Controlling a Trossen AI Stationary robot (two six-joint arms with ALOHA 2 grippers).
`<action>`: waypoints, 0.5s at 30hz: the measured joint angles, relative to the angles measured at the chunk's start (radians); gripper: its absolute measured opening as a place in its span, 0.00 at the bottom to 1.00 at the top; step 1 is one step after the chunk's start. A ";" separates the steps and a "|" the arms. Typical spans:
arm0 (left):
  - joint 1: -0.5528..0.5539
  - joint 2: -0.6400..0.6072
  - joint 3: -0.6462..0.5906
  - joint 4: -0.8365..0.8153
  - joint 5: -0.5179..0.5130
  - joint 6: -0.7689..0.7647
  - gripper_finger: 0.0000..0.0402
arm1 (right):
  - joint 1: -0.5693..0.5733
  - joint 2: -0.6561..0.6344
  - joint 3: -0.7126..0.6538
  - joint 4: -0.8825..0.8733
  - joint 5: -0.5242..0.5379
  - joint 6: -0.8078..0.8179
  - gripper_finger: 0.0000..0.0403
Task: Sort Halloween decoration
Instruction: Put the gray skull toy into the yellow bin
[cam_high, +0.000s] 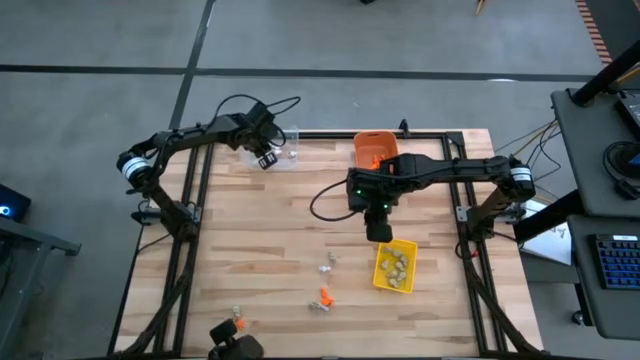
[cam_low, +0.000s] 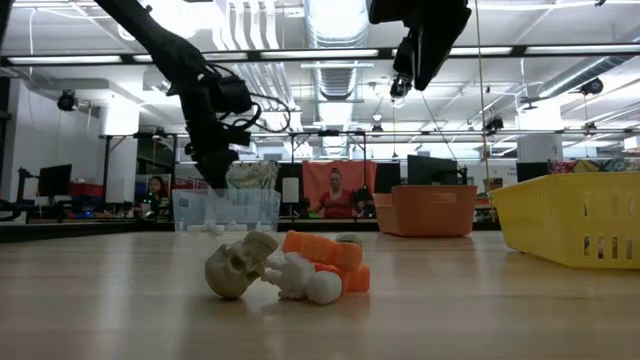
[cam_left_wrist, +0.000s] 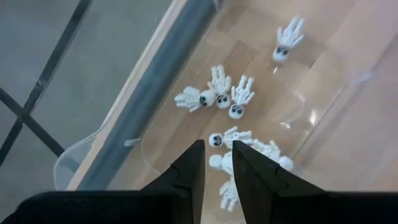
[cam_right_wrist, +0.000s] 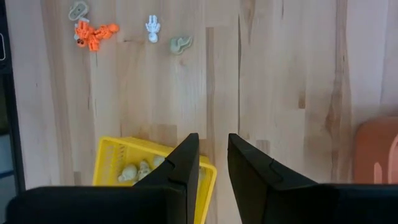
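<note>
My left gripper (cam_left_wrist: 217, 163) hangs over the clear bin (cam_left_wrist: 155, 162), jaws slightly parted with nothing between them; white skeletons (cam_left_wrist: 217, 96) lie inside. I judge this a drop-off step. My right gripper (cam_right_wrist: 213, 158), narrowly parted and empty, hovers by the yellow bin (cam_high: 395, 266). Next calls for reaching the loose trinkets (cam_high: 322, 297) mid-table.

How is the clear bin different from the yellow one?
The clear bin has see-through smooth walls; the yellow bin is latticed plastic. The clear one holds white skeleton figures; the yellow one holds dull tan pieces. Both sit on the wooden table, each with a gripper above.
</note>
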 joint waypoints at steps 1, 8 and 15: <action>-0.007 -0.010 0.000 0.000 0.000 -0.008 0.16 | 0.000 0.000 -0.005 0.011 0.000 0.000 0.18; -0.100 -0.137 0.000 0.000 0.001 -0.065 0.16 | 0.000 0.001 -0.063 0.100 0.000 -0.002 0.18; -0.260 -0.268 -0.001 0.002 0.002 -0.148 0.16 | 0.012 0.001 -0.155 0.235 0.000 0.008 0.18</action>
